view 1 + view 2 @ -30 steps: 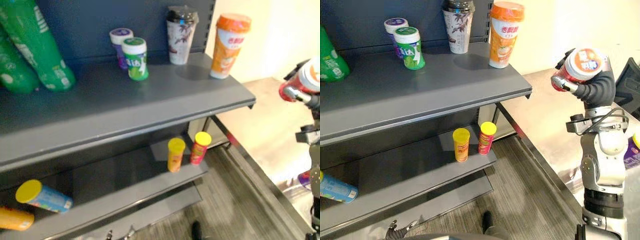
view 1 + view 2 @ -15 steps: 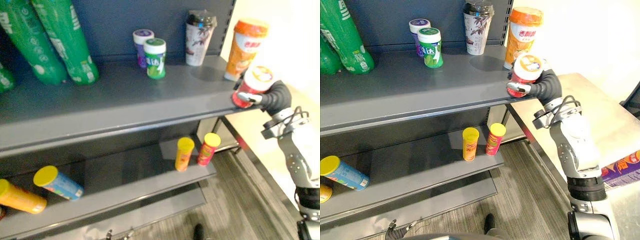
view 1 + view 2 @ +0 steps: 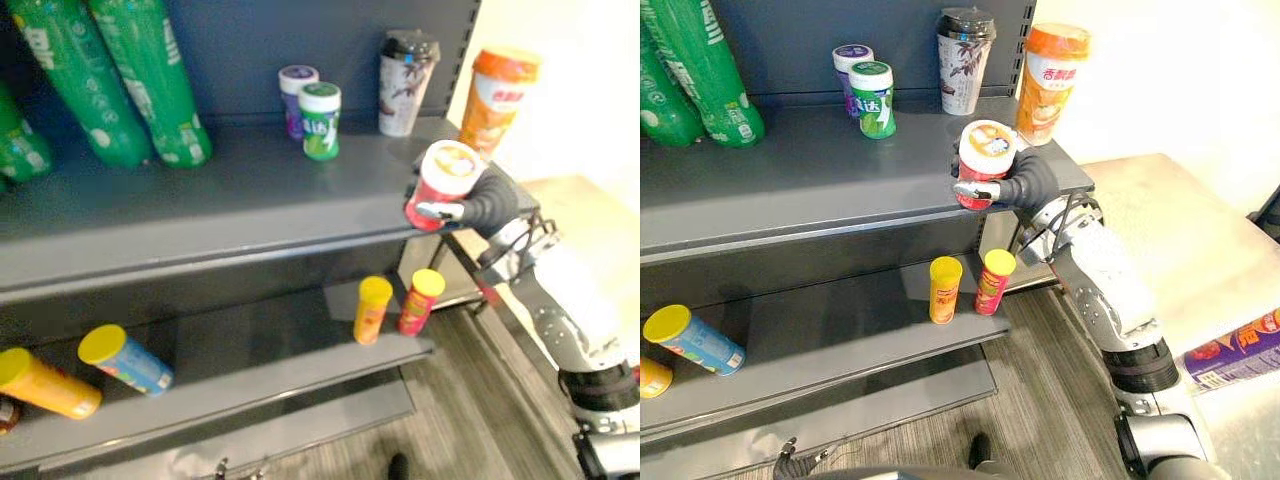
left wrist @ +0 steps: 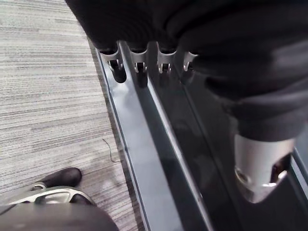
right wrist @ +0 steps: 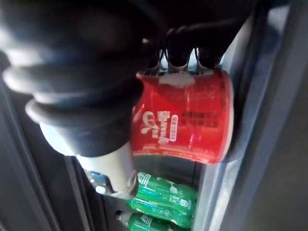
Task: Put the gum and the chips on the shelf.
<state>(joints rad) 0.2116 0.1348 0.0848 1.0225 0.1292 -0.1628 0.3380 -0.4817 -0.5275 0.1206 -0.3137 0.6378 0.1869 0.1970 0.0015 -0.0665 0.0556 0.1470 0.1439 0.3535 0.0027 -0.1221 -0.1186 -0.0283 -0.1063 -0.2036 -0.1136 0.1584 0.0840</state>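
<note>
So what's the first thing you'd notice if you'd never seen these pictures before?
Probably the robot's right hand, curled round a short red tub with a pale lid right at the front edge of the upper grey metal shelf. After that, the tall green plastic bottles leaning at that shelf's back left, and the two upright yellow-lidded tubes side by side on the lower shelf.

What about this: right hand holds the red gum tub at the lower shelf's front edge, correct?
No. The right hand holds the red gum tub at the upper shelf's front edge, not the lower; see the right eye view.
</note>
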